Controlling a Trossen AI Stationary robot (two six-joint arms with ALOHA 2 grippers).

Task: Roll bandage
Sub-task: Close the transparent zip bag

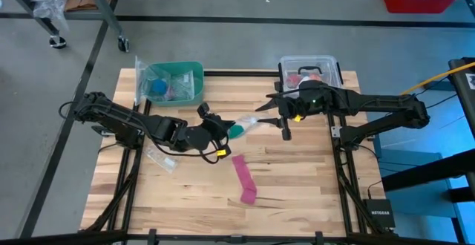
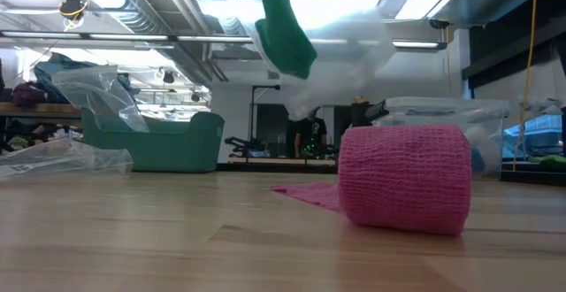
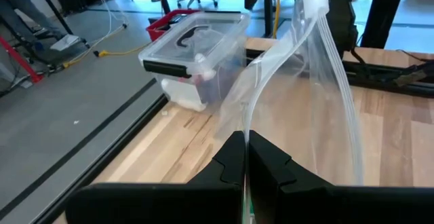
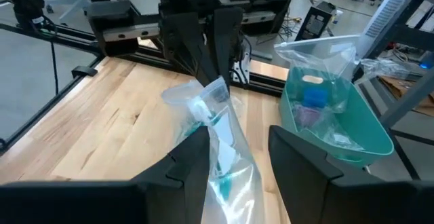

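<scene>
The teal-green bandage point(image 1: 236, 131) sits inside a clear plastic bag point(image 1: 251, 124) that is held up by my left gripper. In the low view the bandage point(image 2: 287, 31) is high above the table. My left gripper point(image 1: 224, 130) is shut on the bag's left end. My right gripper point(image 1: 269, 116) is open around the bag's right end, its fingers a little apart with loose plastic between them. A pink cloth strip, partly rolled point(image 1: 247, 182), lies on the table nearer the front. My left gripper pinches an edge of the clear bag point(image 3: 245, 134) between its two shut fingers, coming level from the table's left. The bag runs away from the fingers, drawn fairly straight, clear of the table. My right gripper has the bag's other end point(image 4: 227, 149) loose between its two fingers, coming from the table's right. The plastic lies against one finger point(image 4: 198, 153). The bag stretches from here toward the left gripper, clear of the table.
A teal bin point(image 1: 174, 82) with bagged items stands at the back left. A clear lidded box point(image 1: 310, 70) stands at the back right. Another crumpled plastic bag point(image 1: 159, 156) lies under the left arm. The pink roll point(image 2: 407, 177) stands close to the low camera.
</scene>
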